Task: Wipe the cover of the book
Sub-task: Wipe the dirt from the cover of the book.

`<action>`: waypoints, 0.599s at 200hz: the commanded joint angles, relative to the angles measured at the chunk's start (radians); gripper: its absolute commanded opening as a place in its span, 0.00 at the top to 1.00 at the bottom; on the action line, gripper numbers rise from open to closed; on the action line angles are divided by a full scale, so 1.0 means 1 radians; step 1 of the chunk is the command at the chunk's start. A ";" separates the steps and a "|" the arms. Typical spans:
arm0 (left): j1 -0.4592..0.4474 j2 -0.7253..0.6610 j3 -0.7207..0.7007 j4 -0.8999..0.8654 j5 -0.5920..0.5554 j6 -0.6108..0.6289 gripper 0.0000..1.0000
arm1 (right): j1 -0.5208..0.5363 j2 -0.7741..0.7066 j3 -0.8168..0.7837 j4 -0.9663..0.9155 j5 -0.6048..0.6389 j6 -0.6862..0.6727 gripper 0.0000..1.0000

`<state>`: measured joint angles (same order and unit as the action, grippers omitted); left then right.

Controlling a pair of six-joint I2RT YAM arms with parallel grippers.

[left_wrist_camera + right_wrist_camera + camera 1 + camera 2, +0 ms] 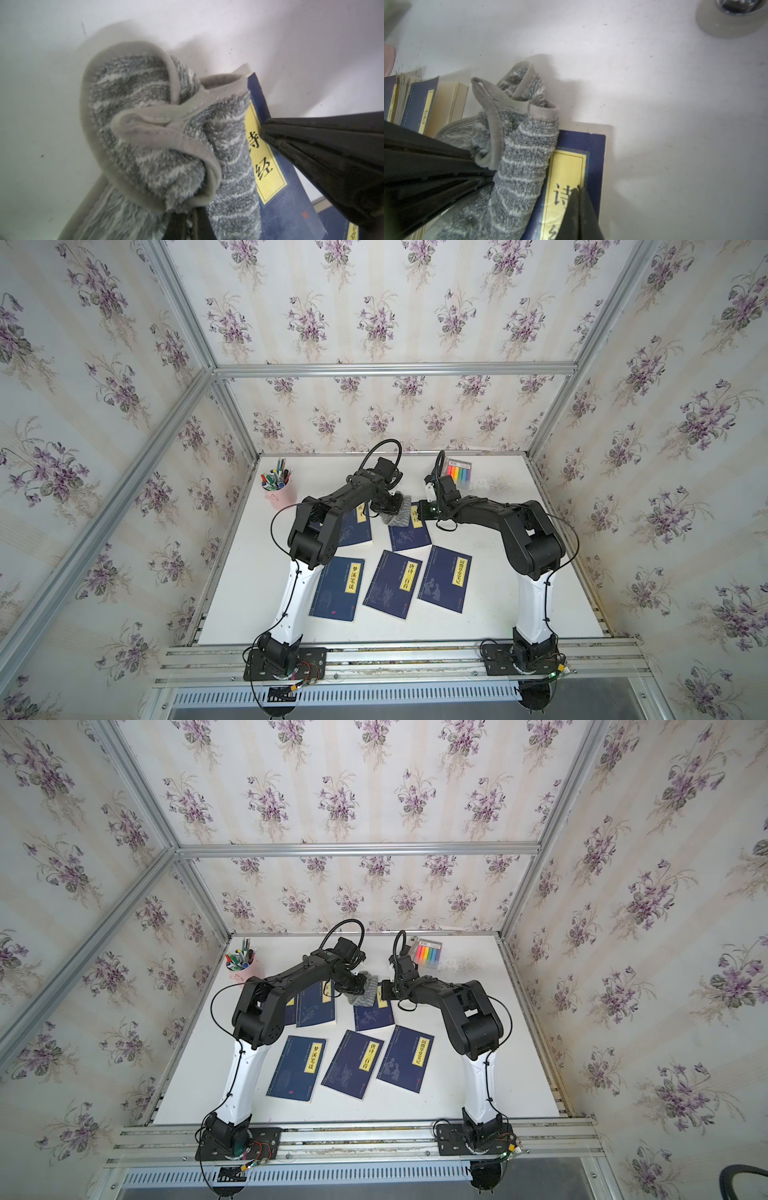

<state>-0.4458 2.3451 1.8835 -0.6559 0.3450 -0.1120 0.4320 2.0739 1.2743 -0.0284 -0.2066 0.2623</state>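
Note:
A dark blue book point(409, 536) with a yellow title label lies at the back middle of the white table point(519, 572). A grey striped cloth point(400, 514) is bunched over the book's left part, covering that side of the cover in both top views. My left gripper point(188, 209) is shut on the cloth point(145, 145), which folds up in front of the fingers. My right gripper point(578, 188) is shut with nothing in it, its tips resting on the yellow label of the book point(596, 149), just right of the cloth point(519, 166).
Several other blue books lie around: two under the left arm point(355, 526) and three in a front row point(337, 589), point(392, 585), point(444, 578). A pink pen cup point(279, 493) stands back left. A pack of highlighters point(457, 472) lies at the back.

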 commanded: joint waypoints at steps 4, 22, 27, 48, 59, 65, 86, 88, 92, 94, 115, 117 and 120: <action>-0.007 -0.058 -0.144 -0.009 -0.065 -0.001 1.00 | 0.001 0.014 -0.007 -0.139 0.020 -0.002 0.99; -0.013 -0.107 -0.229 0.027 -0.057 -0.011 1.00 | 0.001 0.014 -0.006 -0.140 0.015 -0.001 0.93; -0.016 -0.117 -0.245 0.030 -0.056 -0.011 1.00 | 0.001 0.014 -0.006 -0.140 0.012 0.000 0.90; -0.026 -0.152 -0.291 0.043 -0.061 -0.011 1.00 | 0.002 0.011 -0.006 -0.139 0.009 0.000 0.85; -0.031 -0.161 -0.297 0.042 -0.063 -0.010 1.00 | 0.002 0.009 -0.006 -0.140 0.008 0.002 0.82; -0.032 -0.161 -0.294 0.039 -0.063 -0.008 1.00 | 0.001 0.008 -0.006 -0.141 0.007 0.002 0.81; -0.034 -0.154 -0.277 0.027 -0.064 -0.007 1.00 | 0.001 0.005 -0.010 -0.143 0.007 0.001 0.81; -0.034 -0.153 -0.274 0.026 -0.063 -0.006 1.00 | 0.001 0.003 -0.011 -0.143 0.008 0.002 0.81; -0.034 -0.149 -0.270 0.024 -0.064 -0.005 1.00 | 0.001 0.003 -0.012 -0.144 0.010 0.002 0.82; -0.034 -0.148 -0.268 0.023 -0.063 -0.005 1.00 | 0.001 0.002 -0.013 -0.145 0.011 0.002 0.82; -0.034 -0.125 -0.236 0.006 -0.070 -0.003 1.00 | 0.002 0.002 -0.015 -0.146 0.013 0.002 0.89; -0.034 -0.123 -0.234 0.003 -0.070 -0.003 1.00 | 0.001 0.002 -0.016 -0.146 0.013 0.002 0.90; -0.034 -0.121 -0.230 0.000 -0.071 -0.003 1.00 | 0.001 0.003 -0.015 -0.146 0.013 0.000 0.91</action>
<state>-0.4774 2.1963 1.6375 -0.5346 0.2951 -0.1196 0.4320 2.0708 1.2709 -0.0238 -0.2169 0.2623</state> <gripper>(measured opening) 0.067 0.124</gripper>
